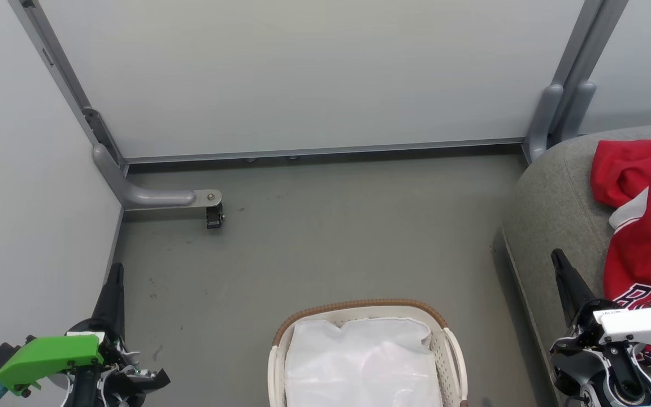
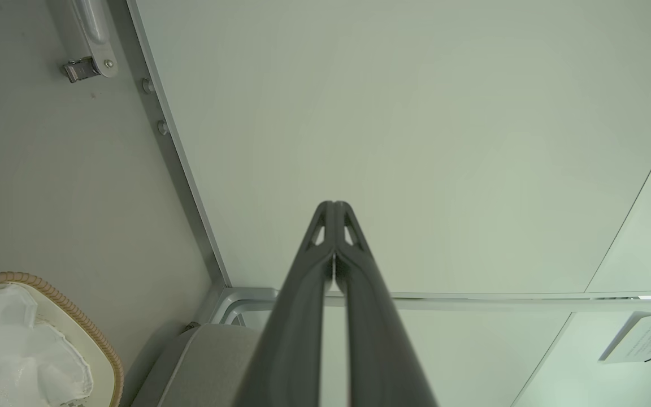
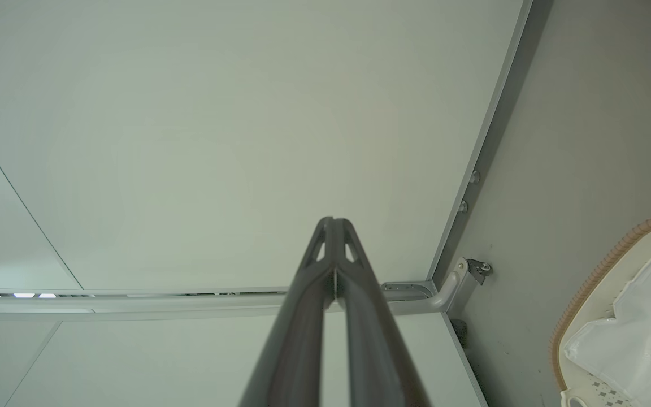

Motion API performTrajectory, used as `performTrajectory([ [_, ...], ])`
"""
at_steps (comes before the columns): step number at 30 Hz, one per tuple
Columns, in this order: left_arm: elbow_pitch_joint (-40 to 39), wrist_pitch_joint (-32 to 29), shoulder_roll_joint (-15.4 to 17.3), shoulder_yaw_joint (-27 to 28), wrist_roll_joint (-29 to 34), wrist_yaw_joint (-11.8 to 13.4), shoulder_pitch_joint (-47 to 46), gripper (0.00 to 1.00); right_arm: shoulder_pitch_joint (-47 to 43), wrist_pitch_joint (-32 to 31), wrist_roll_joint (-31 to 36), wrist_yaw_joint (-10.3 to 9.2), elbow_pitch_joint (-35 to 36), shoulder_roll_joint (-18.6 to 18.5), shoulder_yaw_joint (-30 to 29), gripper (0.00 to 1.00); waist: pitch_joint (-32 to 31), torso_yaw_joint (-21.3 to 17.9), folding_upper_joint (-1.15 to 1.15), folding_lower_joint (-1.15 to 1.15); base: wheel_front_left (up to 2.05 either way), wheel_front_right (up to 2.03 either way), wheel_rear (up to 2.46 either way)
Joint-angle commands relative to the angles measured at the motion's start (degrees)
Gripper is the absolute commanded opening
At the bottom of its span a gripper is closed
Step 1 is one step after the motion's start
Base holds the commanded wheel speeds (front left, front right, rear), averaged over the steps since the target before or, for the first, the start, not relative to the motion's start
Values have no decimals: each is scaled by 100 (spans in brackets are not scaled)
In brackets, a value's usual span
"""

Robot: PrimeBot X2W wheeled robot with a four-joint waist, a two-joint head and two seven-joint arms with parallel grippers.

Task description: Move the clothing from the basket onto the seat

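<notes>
Dark grey and smooth, the long fingers of the left gripper [image 1: 115,280] are pressed together with nothing between them. The right gripper [image 1: 560,263] is likewise clenched and empty, and is seen over the seat's rounded edge, near the clothing [image 1: 645,226]. That clothing, soft red fabric with white trim and black-and-white lettering, is laid crumpled on the seat [image 1: 551,209], a grey fabric-upholstered cushion with a stitched seam. The basket [image 1: 359,306], oval, of white perforated plastic with a brown woven rim, is set on the grey floor [image 1: 331,237] and lined with a wrinkled white sheet [image 1: 359,356].
</notes>
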State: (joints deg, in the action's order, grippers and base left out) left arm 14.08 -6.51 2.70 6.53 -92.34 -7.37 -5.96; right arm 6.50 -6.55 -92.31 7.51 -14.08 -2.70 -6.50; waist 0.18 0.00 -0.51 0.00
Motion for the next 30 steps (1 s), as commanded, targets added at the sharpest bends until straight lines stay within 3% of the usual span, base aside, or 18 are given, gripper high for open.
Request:
performTrajectory([
  [1, -12, -22, 34, 10, -17, -28, -56, 0, -58, -15, -21, -4, 19, -35, -13, 0, 0, 0, 51, 0, 0, 0, 0],
  [30, -12, -22, 34, 10, -17, -28, -56, 0, -58, -14, -21, -4, 19, -35, -13, 0, 0, 0, 51, 0, 0, 0, 0],
])
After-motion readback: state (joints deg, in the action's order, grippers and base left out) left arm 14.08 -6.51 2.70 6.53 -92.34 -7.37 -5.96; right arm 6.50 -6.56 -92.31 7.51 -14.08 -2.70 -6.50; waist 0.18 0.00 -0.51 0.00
